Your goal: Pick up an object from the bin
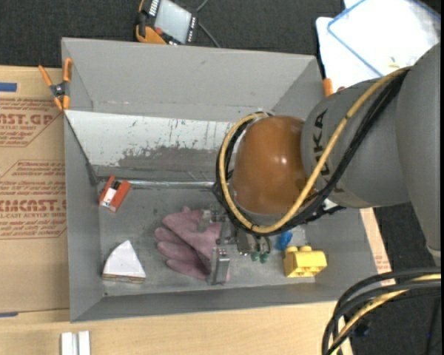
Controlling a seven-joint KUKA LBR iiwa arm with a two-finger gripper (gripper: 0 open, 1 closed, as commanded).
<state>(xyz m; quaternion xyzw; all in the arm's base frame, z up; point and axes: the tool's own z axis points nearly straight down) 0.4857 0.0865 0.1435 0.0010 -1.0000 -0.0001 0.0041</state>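
My gripper [215, 241] hangs under the orange dome, low over the bin floor near its middle. One finger [220, 266] stands at the near side and the other at the far side of a mauve rubber glove [181, 241]. The gripper is open, with the glove's right end lying between the fingers. The glove lies flat, its fingers pointing left. Just right of the gripper lie a small green thing [261, 257] and a blue piece [284, 239], partly hidden by the arm's cables. A yellow toy block [304, 261] sits further right.
A small orange box [114, 194] lies at the bin's left wall. A white wedge with a brown edge [124, 262] rests in the near left corner. The arm and its dome cover the bin's right half.
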